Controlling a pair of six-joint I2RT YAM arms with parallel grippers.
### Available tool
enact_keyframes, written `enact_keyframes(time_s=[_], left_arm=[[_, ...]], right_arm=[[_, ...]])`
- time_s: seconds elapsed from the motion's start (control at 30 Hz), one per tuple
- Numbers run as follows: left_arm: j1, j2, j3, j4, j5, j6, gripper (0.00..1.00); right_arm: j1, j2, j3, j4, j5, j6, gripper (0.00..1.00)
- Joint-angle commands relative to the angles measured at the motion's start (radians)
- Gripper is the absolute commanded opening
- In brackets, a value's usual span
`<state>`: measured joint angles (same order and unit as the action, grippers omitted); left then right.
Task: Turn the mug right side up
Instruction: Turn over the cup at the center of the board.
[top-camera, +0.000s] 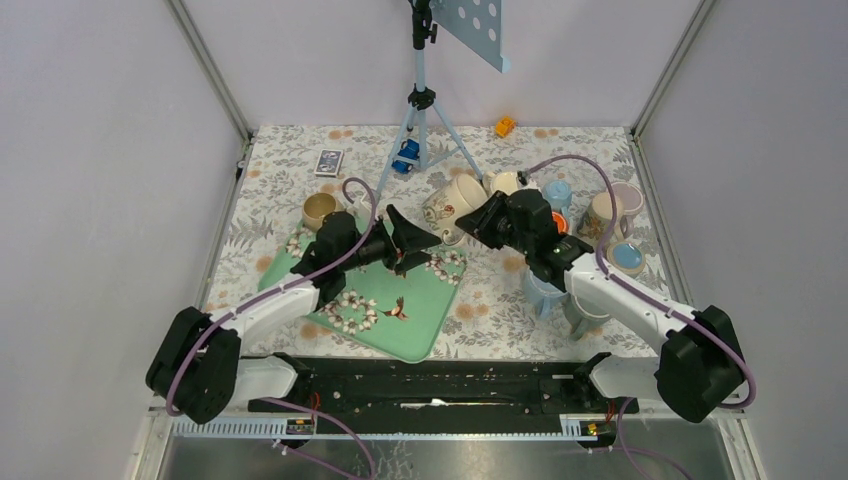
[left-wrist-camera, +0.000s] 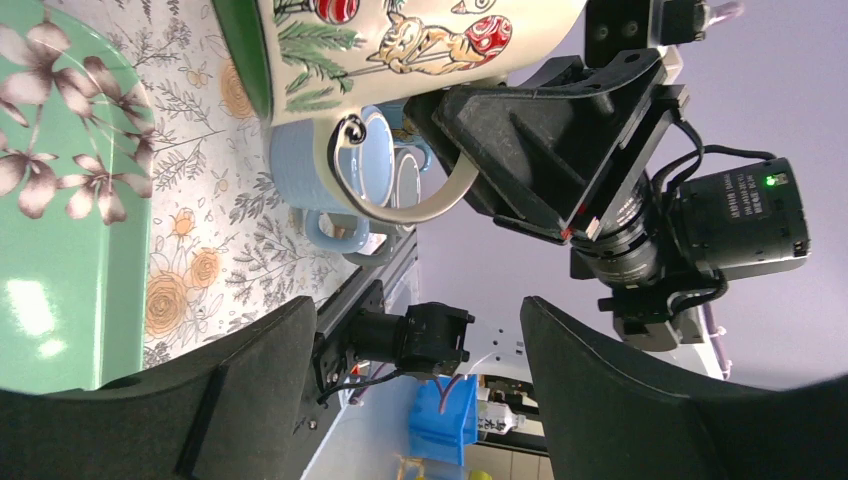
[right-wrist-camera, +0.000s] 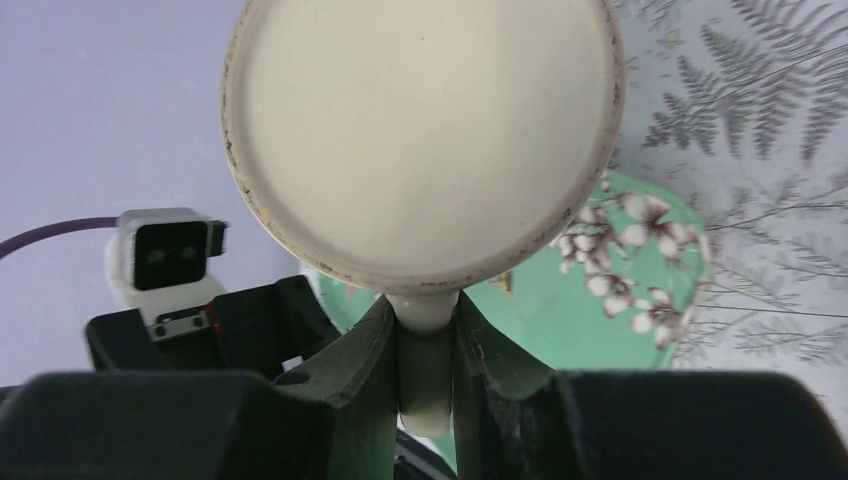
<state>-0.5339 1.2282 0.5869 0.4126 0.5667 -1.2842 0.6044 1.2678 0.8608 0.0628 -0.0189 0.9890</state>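
**Mia:** Where is the mug (top-camera: 450, 205)?

**Sam:** Up in the air, between the two arms. It hangs over the desk (top-camera: 500, 300), just past the far corner of the green tray (top-camera: 400, 320). It isn't touching either of them.

**Mia:** Who has it?

**Sam:** The right pincer (top-camera: 470, 226). It is squeezed tight on the handle (right-wrist-camera: 428, 320), one finger on each side. In the right wrist view you can see the mug's flat bottom, so the mug is tipped over and not standing up.

**Mia:** And the left pincer (top-camera: 415, 245)?

**Sam:** It is open wide with nothing in it. It points at the mug from close by.

**Mia:** So what comes next?

**Sam:** I think this is the turning part. The mouth has to end up on top.

**Mia:** How do you do that well?

**Sam:** Go slow. A handle is a skinny thing to hold, so the mug might swing or slip. If the left pincer helps, it should get a good hold on the wall of the mug before the right one lets go. Then put the mug down flat on a bare spot, away from the other cups (top-camera: 610, 215), and only open up once the bottom sits on the desk.
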Motion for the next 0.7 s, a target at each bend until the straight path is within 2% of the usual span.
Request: enact_keyframes(time_s=[0.0,0.17,0.43,0.57,0.67], left_arm=[[0.003,0.032,0.013,0.135,0.029,-0.061,0.77],[0.003,0.073,-0.003,0.195,0.012,-0.110,0.72],[0.004,0.144,-0.031,0.389,-0.004,-0.242,0.63],[0.003,0.159,-0.020,0.440,-0.010,-0.283,0.60],[0.003,0.139,-0.001,0.384,-0.004,-0.237,0.59]], right_arm=[[0.015,-0.063,-0.004,0.353,-0.054,0.123,0.00],[0.026,-0.051,-0.039,0.463,-0.077,0.190,0.00],[0.061,-0.023,-0.074,0.607,-0.092,0.269,0.00],[0.070,-0.014,-0.078,0.621,-0.086,0.277,0.00],[0.071,-0.005,-0.059,0.587,-0.092,0.269,0.00]])
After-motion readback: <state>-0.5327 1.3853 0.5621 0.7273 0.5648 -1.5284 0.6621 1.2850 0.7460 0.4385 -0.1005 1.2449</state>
